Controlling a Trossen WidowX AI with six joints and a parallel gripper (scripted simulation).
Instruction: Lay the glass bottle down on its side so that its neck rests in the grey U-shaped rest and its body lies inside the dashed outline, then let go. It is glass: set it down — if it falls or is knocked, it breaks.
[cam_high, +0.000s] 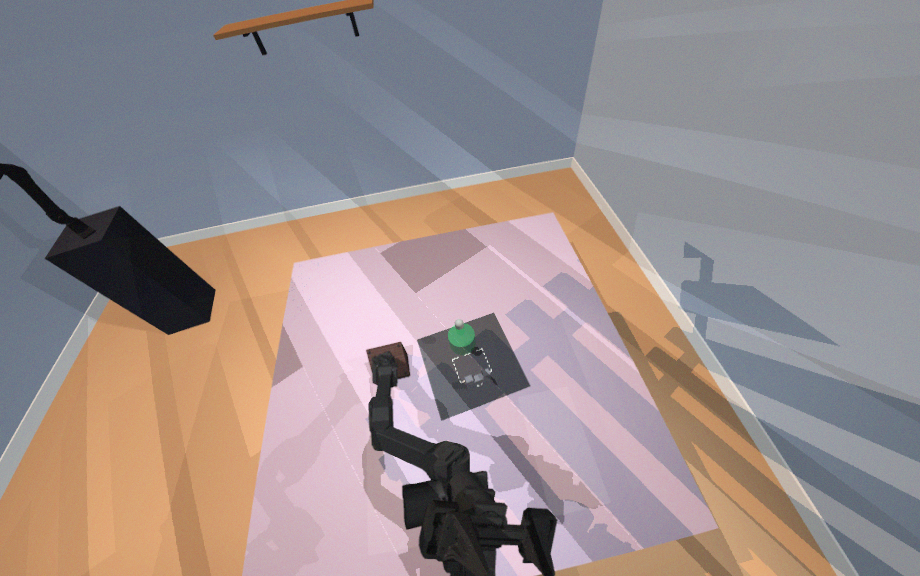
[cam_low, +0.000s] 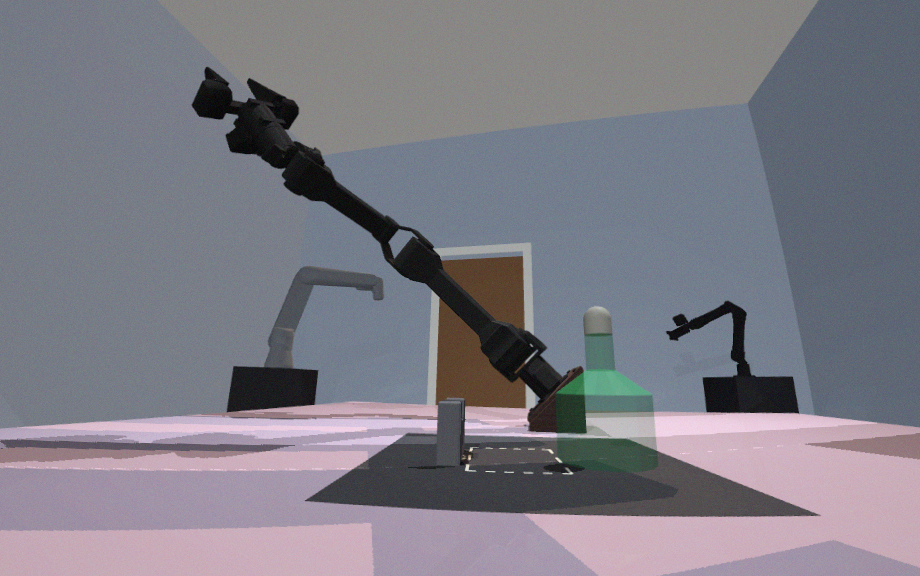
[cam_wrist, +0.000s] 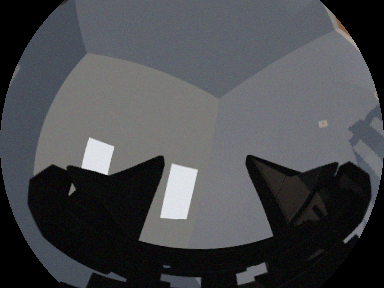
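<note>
Dark mat (cam_high: 434, 393) (cam_low: 488, 489): bottle (cam_high: 461, 335) (cam_low: 605, 420) apparently well below pincer (cam_high: 512, 552) (cam_low: 230, 78) (cam_wrist: 205, 160).

Well below your open gripper (cam_high: 519, 568) (cam_low: 228, 75) (cam_wrist: 205, 157) stand the upright green, pale-topped bottle (cam_high: 461, 335) (cam_low: 604, 424) and grey U-shaped rest (cam_high: 469, 379) (cam_low: 449, 434), the white dashed outline (cam_high: 453, 367) (cam_low: 512, 449) between them.

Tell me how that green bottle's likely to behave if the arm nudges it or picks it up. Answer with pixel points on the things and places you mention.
The green bottle (cam_high: 461, 335) (cam_low: 606, 424) looks rigid, its see-through walls suggesting brittle glass. Standing upright on a broad base, it would probably slide before tipping under a low nudge, though a push at the narrow neck (cam_low: 598, 352) could topple it. Once on its side, its round body may roll.
</note>
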